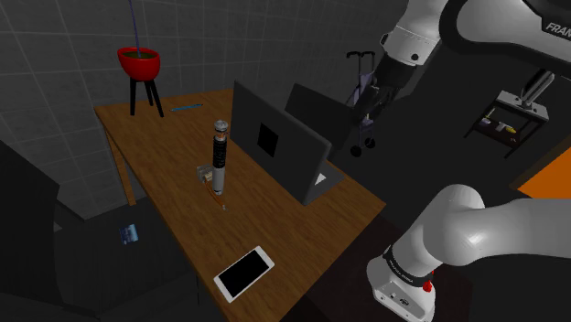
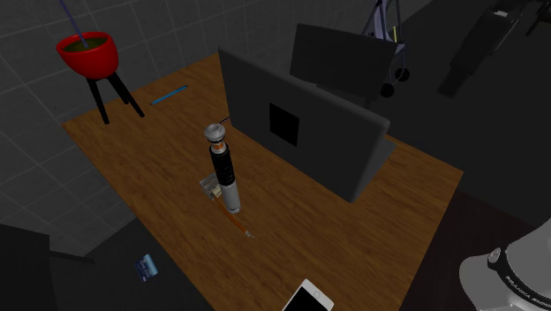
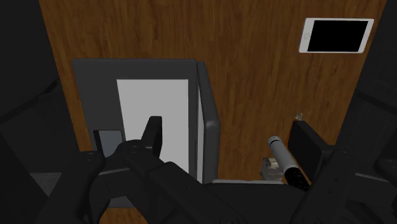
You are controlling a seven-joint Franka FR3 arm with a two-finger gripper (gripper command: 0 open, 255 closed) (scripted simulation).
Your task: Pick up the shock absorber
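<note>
On tabletop (image 1: 302, 224), mid-span: shock absorber (image 1: 218, 157). Dark upper body, pale lower section, round cap on top. Stands on end; may lean a touch, hard to tell from these angles.
At absorber's foot: small pale block (image 1: 202, 174), just beside it on the shoulder view's left. Thin orange stick (image 2: 239, 227) lies flat on the wood near the same end.
Laptop (image 1: 274, 142): dark grey, lid up, lid's back faces the shoulder camera. Sits on the shoulder view's right of the absorber, near but not touching.
Pincer (image 3: 226, 130): fingers (image 3: 153, 130) stand apart, clamped on nothing. It hangs high over the laptop, well apart from the absorber.
Wrist view: looks down on laptop and wood. The absorber shows inside the gap between the fingers, beside one of them and far below it.
Phone (image 1: 244, 273): white frame, black screen, flat near the tabletop corner closest to the shoulder camera.
Pot (image 1: 139, 62): red, on black tripod legs at the far corner, with a thin stem rising from it.
Pen (image 1: 186, 107): blue, flat on the wood near the pot.
Floor: small blue item (image 1: 128, 234) off the tabletop's edge, on the shoulder view's left.
Arm (image 1: 476, 233): white, rises from the shoulder view's lower right and bends back over the laptop.
</note>
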